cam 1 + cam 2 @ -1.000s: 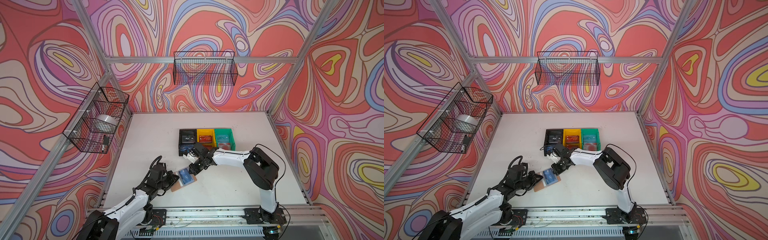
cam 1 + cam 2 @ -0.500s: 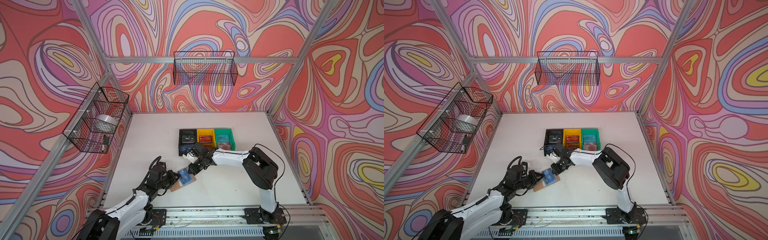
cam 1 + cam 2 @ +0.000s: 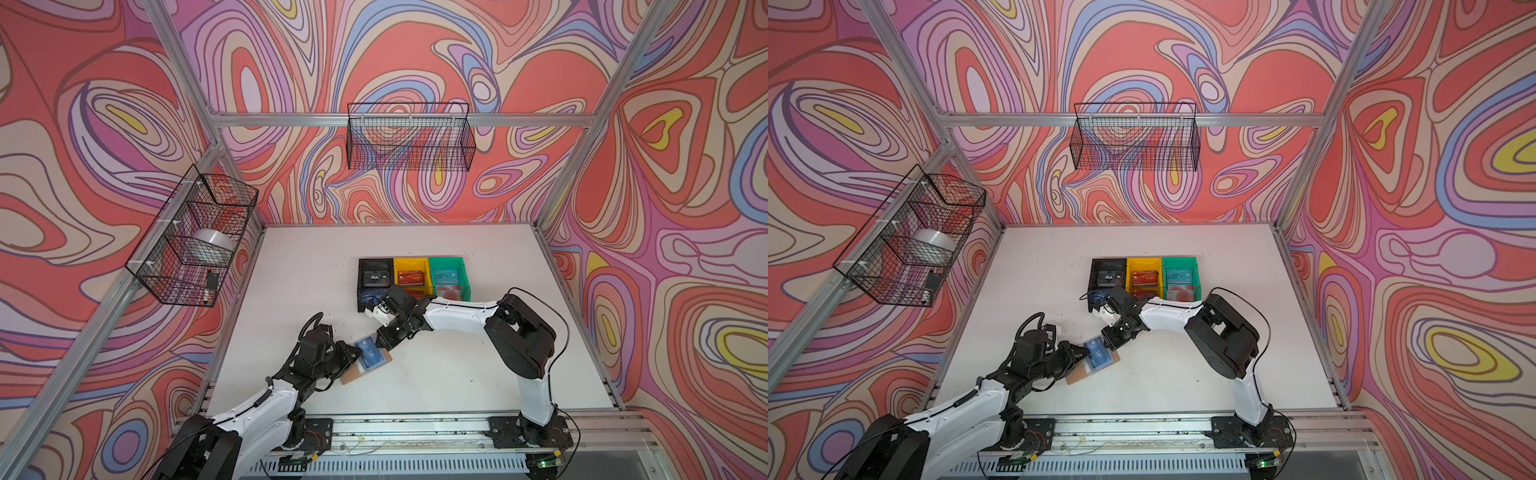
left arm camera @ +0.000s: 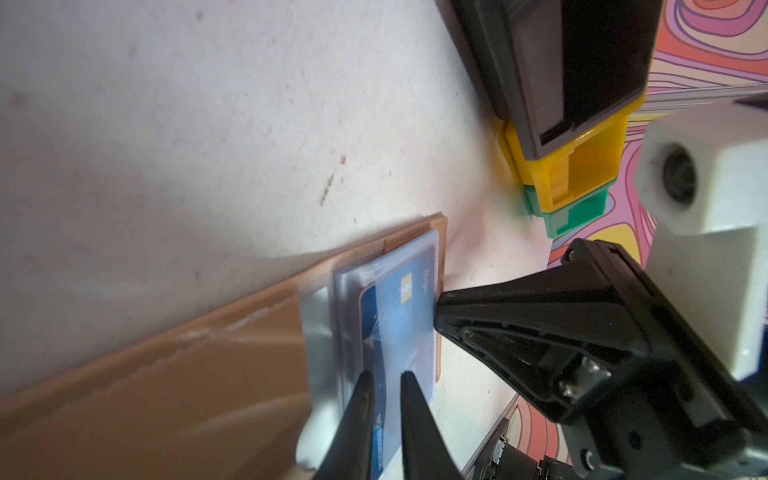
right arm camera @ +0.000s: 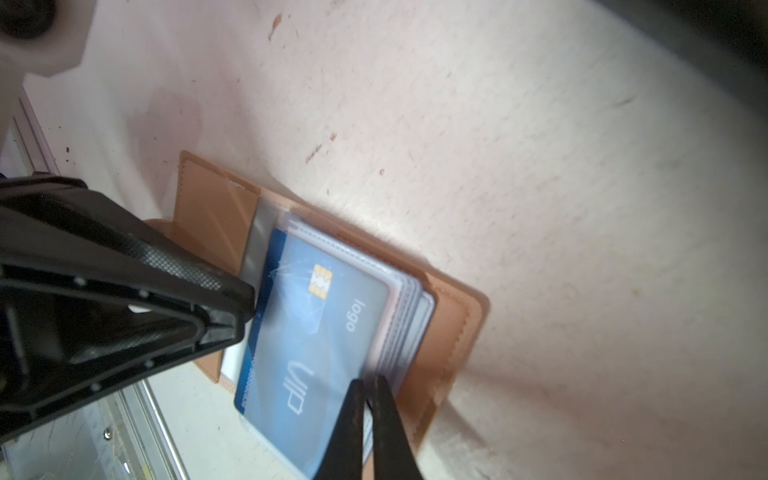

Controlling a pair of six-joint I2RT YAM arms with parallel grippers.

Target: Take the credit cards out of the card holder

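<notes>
**Blue credit card (image 5: 316, 340) lies mostly sleeved, one edge bare**

Leftmost, the left gripper (image 4: 384, 376) shows in its own wrist view with jaws a narrow slit apart, astride the card's bare edge. Blur there keeps me from saying whether the pads truly bite.

Next to the right, the tan card holder (image 3: 352, 376) lies open and flat on the table (image 3: 457, 374), near the front and left of centre. The card rests in the topmost of its clear sleeve pages (image 5: 409, 316).

Further right, the right gripper (image 5: 368, 380) has its jaws all but closed, with the tips set on those pages at the holder's opposite edge. Behind it stands a row of coloured bins (image 3: 410, 261).

The card looks light, thin and stiff with a little spring. Its faces are glossy and apt to slip. The sleeve is soft and likely clings. The holder is light too and would probably drag along unless pinned.

Best hold, I judge, is the bare edge, pinched flat on both faces and drawn straight out through the sleeve's mouth.
</notes>
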